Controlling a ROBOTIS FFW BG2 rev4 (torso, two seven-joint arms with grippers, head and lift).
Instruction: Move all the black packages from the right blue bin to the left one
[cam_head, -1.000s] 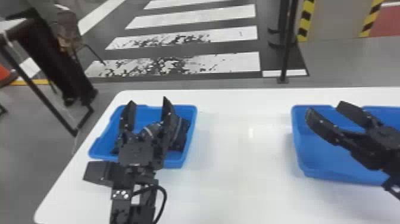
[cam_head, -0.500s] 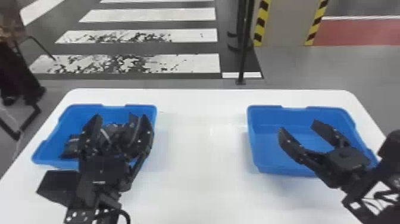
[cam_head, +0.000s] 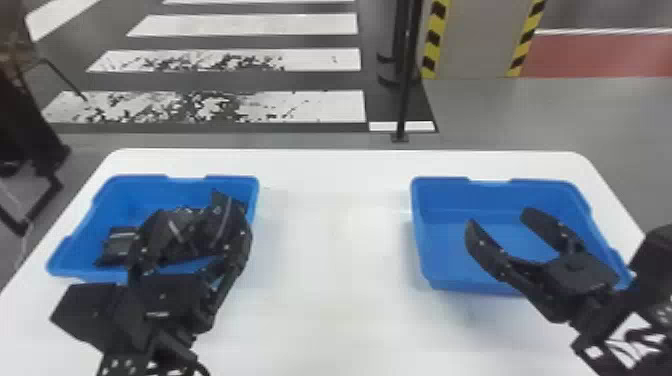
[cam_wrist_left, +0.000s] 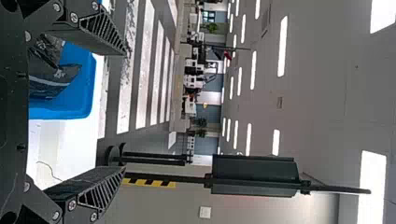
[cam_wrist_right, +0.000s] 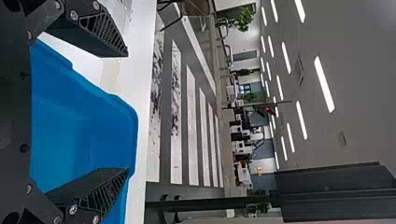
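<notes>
Noted on white table (cam_head: 340, 325): left blue bin (cam_head: 120, 192) and right blue bin (cam_head: 445, 250), well apart, with bare tabletop between. Logged beyond far edge: upright black post (cam_head: 410, 65), pale panel (cam_head: 480, 40) edged in yellow-and-black stripes, crosswalk bars (cam_head: 245, 25), red floor patch (cam_head: 600, 55); at far left, dark frame (cam_head: 42, 207). Recorded overhead in left wrist view: ceiling lights (cam_wrist_left: 282, 46). Marked as standing below both grippers: raised bin walls. On packages, noted pale strips; any print too small to read. Located black packages (cam_head: 187, 230) bunched in left blue bin, some overlapping, just beyond and between fingers of left gripper (cam_head: 192, 220) in head view. In left wrist view, found same fingers spread wide; contact with packages impossible to tell from these angles. Logged right gripper (cam_head: 499, 220) at right blue bin, reaching over near side, with fingers likewise wide and blue floor and walls behind; well apart from packages, across table.
</notes>
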